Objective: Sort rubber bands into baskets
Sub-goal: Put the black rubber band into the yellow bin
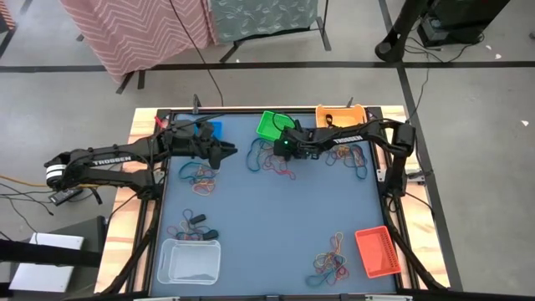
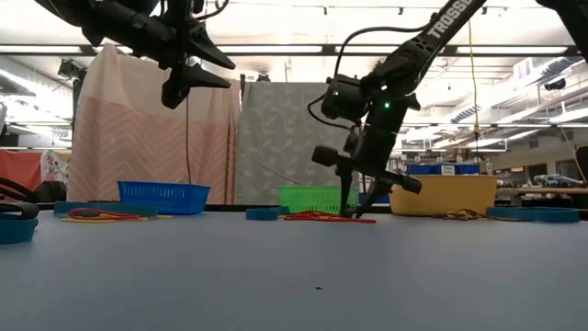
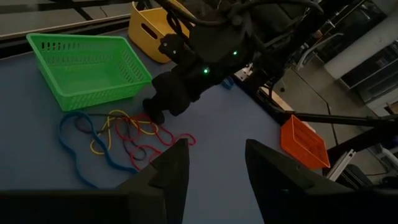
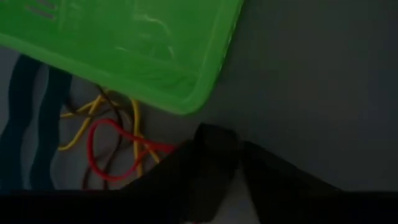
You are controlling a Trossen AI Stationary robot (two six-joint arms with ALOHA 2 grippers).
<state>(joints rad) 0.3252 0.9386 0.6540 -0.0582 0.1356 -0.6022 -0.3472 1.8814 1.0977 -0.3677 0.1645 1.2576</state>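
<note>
1. The right hand (image 2: 354, 210) is down at the table (image 1: 276, 226), its fingertips in a tangle of bands (image 1: 272, 160) just beside the green basket (image 1: 271, 124). In the right wrist view its two fingers (image 4: 214, 149) stand close together, with only a narrow gap, over a red band (image 4: 115, 152). Whether they have the band pinched cannot be told.
2. The left hand (image 1: 231, 151) hangs above the table, near that tangle on its left side. Its fingers (image 3: 171, 171) stand apart, nothing between them.
3. The right arm lies across the green basket's near edge and hides part of the tangle in the high view.
4. The left wrist view shows that tangle best: blue, yellow and red loops overlapping beside the green basket (image 3: 87, 65), with the right hand's dark body over the red ones.
5. The high view alone shows the whole layout: a blue basket (image 1: 211, 130) under the left arm, a yellow basket (image 1: 338, 113) behind the right arm, a red basket (image 1: 376, 252) at the near right and a clear basket (image 1: 191, 260) at the near left.
6. More band heaps lie loose on the table: one below the left hand (image 1: 201, 177), one by the clear basket (image 1: 191, 227), one beside the red basket (image 1: 330, 263) and one under the right arm (image 1: 349, 157).
7. The low view shows the left hand (image 2: 179, 87) well clear of the table and the right hand's tips at the surface, with hanging cloths (image 2: 152, 129) behind.
</note>
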